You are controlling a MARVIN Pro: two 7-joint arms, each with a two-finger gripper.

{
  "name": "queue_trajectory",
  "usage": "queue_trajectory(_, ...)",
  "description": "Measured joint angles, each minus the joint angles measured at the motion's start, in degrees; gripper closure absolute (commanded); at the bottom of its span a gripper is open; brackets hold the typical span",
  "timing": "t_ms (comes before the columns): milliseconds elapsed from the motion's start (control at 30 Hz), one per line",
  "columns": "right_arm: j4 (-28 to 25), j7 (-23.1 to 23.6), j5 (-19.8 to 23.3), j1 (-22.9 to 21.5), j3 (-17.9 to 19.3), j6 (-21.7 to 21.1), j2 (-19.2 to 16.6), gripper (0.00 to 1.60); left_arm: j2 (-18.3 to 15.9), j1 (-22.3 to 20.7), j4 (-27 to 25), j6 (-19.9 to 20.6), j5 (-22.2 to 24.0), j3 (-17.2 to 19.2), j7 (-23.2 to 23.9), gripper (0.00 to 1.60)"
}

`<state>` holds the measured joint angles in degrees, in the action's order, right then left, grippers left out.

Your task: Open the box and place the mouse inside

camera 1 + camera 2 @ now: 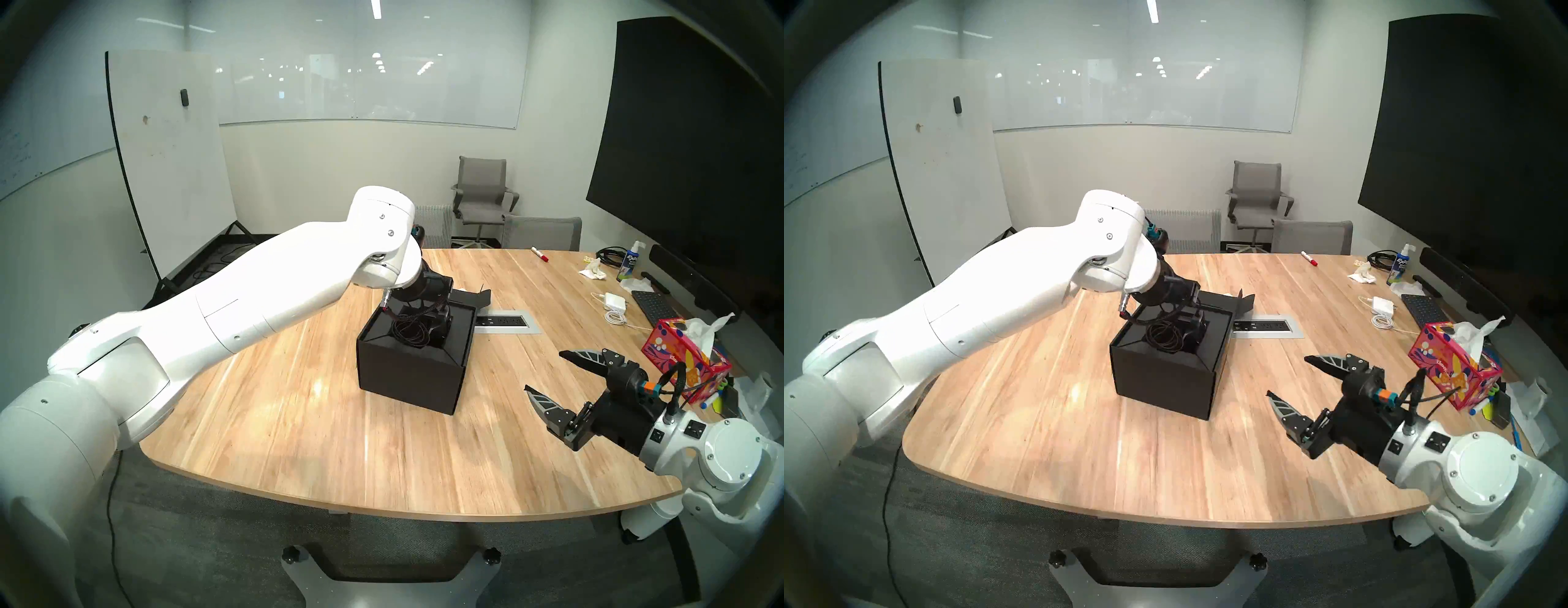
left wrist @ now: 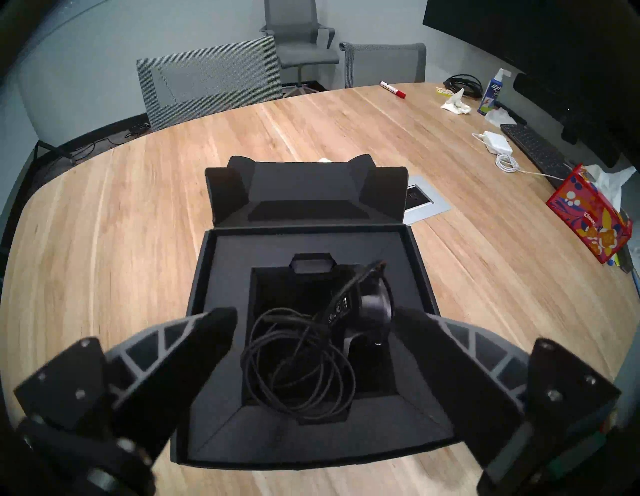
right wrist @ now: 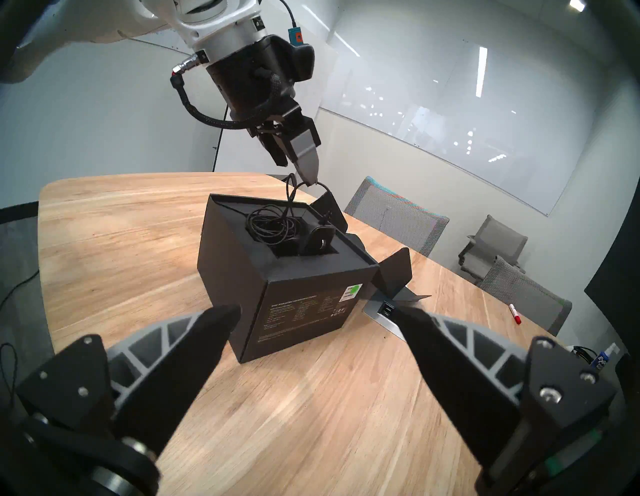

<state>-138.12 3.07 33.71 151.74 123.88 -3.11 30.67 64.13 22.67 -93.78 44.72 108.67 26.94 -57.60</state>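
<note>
The mouse [image 2: 367, 308] lies in the open box [image 3: 298, 311] mid-table; left tool [image 2: 313, 322] spread empty above, a cable loop possibly touching one fingertip; right tool [image 1: 547, 373] released.

The box [image 3: 298, 294] stands open at the centre of the wooden table [image 3: 138, 242], its lid flap [image 3: 394, 277] folded out toward 3 o'clock. The mouse [image 3: 317, 240] and its coiled cable [image 3: 273, 223] lie in the black insert, and the left gripper [image 3: 298, 166] hangs above at 12 o'clock, a loop of cable seemingly touching its fingertip. The right gripper [image 3: 317, 315] shows its own fingers [image 3: 204, 339] spread wide at 7 and 5 o'clock, nothing between them.
</note>
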Motion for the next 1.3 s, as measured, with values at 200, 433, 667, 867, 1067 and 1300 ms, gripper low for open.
queue_trajectory(200,0.00,0.00,0.00,0.00,0.00,0.00,0.00,0.00,-2.58,-0.19,-2.79,1.42,2.93,1.62,-0.68,0.00)
queue_trajectory(433,0.00,0.00,0.00,0.00,0.00,0.00,0.00,0.00,-6.77,0.33,-6.70,3.69,5.60,3.64,0.93,0.00)
queue_trajectory(667,0.00,0.00,0.00,0.00,0.00,0.00,0.00,0.00,-12.01,2.75,-9.56,7.76,7.32,7.75,4.80,0.00)
queue_trajectory(867,0.00,0.00,0.00,-0.01,-0.01,0.00,0.00,0.00,-16.22,5.31,-11.97,9.89,7.87,11.39,7.43,0.00)
queue_trajectory(1067,0.00,0.00,0.00,-0.01,-0.01,0.00,0.00,0.00,-20.53,8.67,-14.84,10.37,7.94,14.81,8.52,0.00)
queue_trajectory(1300,0.00,0.00,0.00,-0.01,-0.01,0.00,0.00,0.00,-25.78,13.31,-17.78,10.39,6.83,17.92,11.02,0.00)
